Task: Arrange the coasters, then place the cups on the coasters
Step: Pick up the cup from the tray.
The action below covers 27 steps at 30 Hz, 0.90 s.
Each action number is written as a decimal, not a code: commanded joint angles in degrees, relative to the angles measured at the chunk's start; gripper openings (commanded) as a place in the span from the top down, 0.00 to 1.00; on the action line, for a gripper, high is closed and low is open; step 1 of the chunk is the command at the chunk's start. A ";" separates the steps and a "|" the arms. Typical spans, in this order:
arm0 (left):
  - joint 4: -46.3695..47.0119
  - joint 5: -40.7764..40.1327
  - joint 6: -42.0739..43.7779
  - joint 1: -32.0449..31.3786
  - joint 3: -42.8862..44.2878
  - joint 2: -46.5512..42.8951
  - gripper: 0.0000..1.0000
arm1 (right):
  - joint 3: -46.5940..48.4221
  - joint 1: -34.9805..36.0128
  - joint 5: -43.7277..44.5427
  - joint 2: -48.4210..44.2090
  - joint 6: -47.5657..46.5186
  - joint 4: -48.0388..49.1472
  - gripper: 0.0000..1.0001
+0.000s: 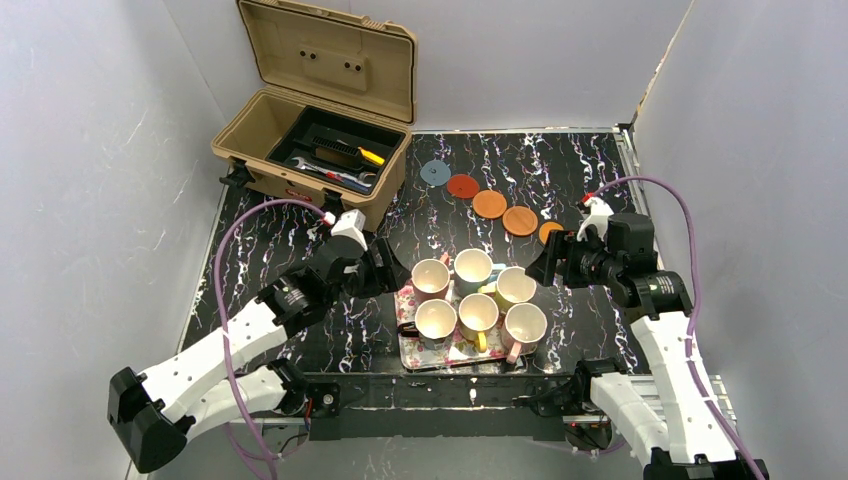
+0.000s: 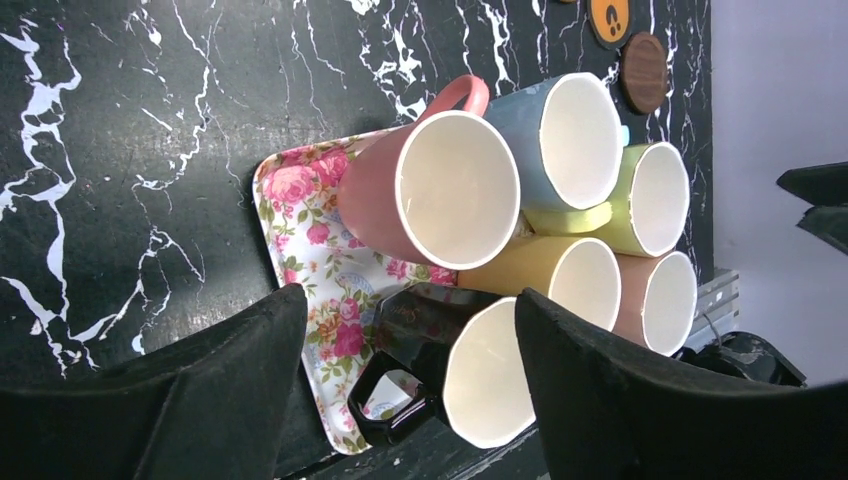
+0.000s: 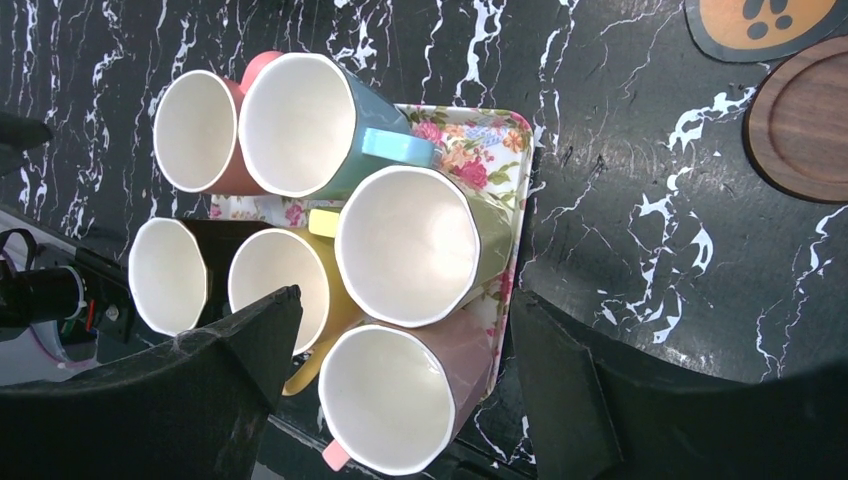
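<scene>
Setting: a robotics test cell in a lab, not a lived-in room.

Evidence:
- My left arm (image 1: 230,345) and right arm (image 1: 670,350) are mounted on a dark metal frame (image 1: 430,390) at the near edge of a table (image 1: 560,170) with a black marble-print top.
- Plain pale wall panels (image 1: 90,150) box the table in on three sides, with seams showing at the corners.
- Purple cables (image 1: 224,290) loop in the open from both my wrists.
- An open tan toolbox (image 1: 255,135) holding hand tools (image 1: 335,160) sits at the far left corner.
- The homely items, cups (image 1: 478,295) and coasters (image 1: 490,204), sit among this hardware.
</scene>
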 commanded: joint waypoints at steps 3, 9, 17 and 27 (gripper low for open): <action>-6.32 -2.87 3.48 -0.21 7.87 4.20 0.19 | -0.16 0.21 0.29 1.18 -0.61 -0.07 0.14; -5.93 -4.95 5.54 -0.18 10.84 11.78 0.18 | -0.23 0.21 0.79 1.81 -0.35 -0.07 0.14; -1.84 -5.68 6.09 -0.20 9.17 15.29 0.24 | -0.75 0.21 0.33 1.92 -0.18 0.62 0.14; -1.04 -3.09 6.66 -0.28 9.48 21.47 0.36 | -0.93 0.24 -0.02 2.63 -0.30 0.97 0.14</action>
